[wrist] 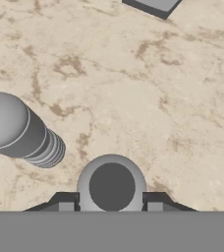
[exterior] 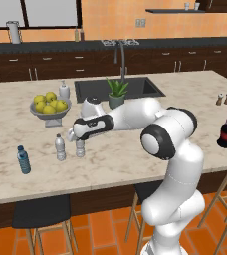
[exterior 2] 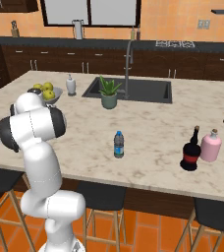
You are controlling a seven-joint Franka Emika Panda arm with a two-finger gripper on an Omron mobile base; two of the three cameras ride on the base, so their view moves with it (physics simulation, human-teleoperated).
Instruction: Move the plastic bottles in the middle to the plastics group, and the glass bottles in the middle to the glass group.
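The gripper (wrist: 111, 206) clasps a clear water bottle (exterior: 80, 147) upright. It stands just beside another water bottle (exterior: 60, 148), likely joining the plastics.

counter (exterior: 135, 149): mottled beige marble look, smooth | arm (exterior: 175, 144): glossy white shell, dark matt joints | water bottles (exterior: 60, 148): clear ribbed plastic | cola bottle (exterior 2: 189, 151): dark, glossy glass | pink bottle (exterior 2: 211, 146): smooth, pale | cabinets (exterior 2: 60, 61): dark wood | floor (exterior: 95, 229): orange tile | faucet (exterior 2: 127, 69): metal
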